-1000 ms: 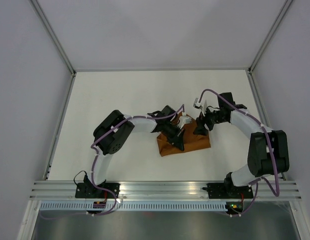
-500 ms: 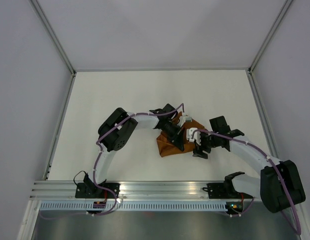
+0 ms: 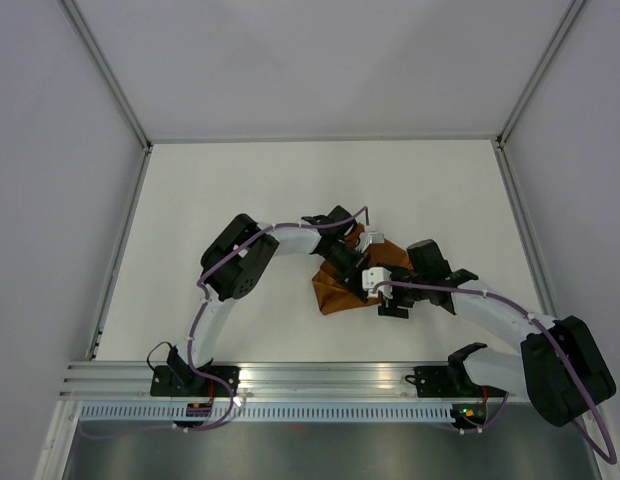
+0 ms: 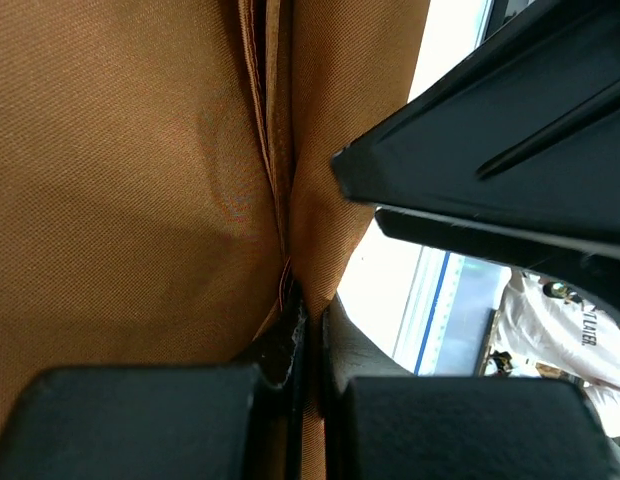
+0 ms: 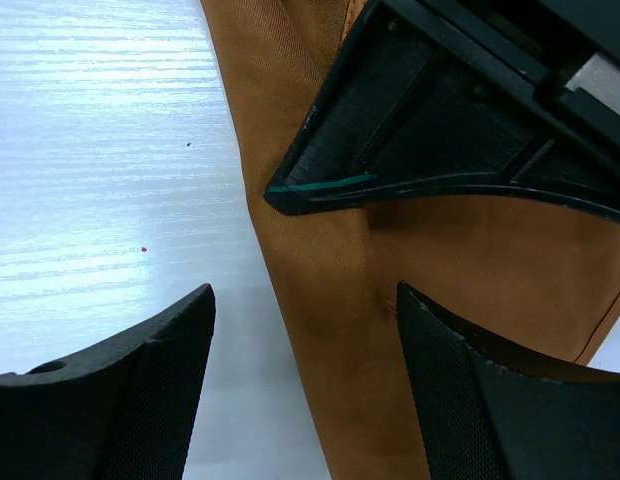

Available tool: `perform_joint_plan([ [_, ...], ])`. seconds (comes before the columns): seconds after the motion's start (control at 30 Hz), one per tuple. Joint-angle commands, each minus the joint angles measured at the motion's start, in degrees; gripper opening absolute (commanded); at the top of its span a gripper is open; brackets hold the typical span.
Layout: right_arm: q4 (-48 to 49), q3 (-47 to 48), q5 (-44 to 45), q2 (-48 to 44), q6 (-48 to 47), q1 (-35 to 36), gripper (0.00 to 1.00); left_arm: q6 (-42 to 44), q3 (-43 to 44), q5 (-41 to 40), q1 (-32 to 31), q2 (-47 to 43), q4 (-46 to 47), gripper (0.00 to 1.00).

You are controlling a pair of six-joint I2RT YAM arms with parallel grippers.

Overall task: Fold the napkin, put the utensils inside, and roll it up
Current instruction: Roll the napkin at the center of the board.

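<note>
The rust-orange napkin (image 3: 335, 292) lies folded and bunched at mid-table. My left gripper (image 3: 357, 282) is shut on a fold of it; in the left wrist view the cloth (image 4: 120, 180) fills the left and middle of the frame and runs down between the closed jaws (image 4: 308, 312). My right gripper (image 3: 382, 297) is open at the napkin's near right edge; in the right wrist view its jaws (image 5: 302, 295) straddle the cloth's edge (image 5: 335, 330) without touching it. A thin teal strip (image 5: 320, 184) shows along the left gripper's finger (image 5: 440, 110); I cannot tell if it is the utensil.
The white tabletop (image 3: 240, 200) is bounded by grey walls with metal frame posts (image 3: 105, 70). An aluminium rail (image 3: 320, 372) carrying both arm bases runs along the near edge. The two grippers are very close together over the napkin.
My right arm swung from the napkin's far right side round to its near right edge, close to the left gripper. The left gripper kept its grip and barely moved.
</note>
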Motion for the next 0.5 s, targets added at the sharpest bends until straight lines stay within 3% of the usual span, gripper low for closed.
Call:
perform_joint_plan([
  [0.0, 4.1, -0.9, 0.9, 1.1, -1.4, 1.3, 0.78, -2.4, 0.3, -7.9, 0.4, 3.9, -5.5, 0.02],
  [0.2, 7.6, -1.8, 2.5, 4.0, -1.2, 1.8, 0.76, -2.4, 0.8, -7.6, 0.5, 4.2, -6.0, 0.02],
  [0.3, 8.2, -1.8, 2.7, 5.3, -1.0, 1.8, 0.7, -2.1, 0.9, -7.5, 0.5, 4.3, -6.1, 0.02],
  [0.47, 7.8, -1.8, 2.8, 6.6, -0.6, 1.8, 0.53, -1.6, 1.1, -7.3, 0.5, 3.6, -6.1, 0.04],
])
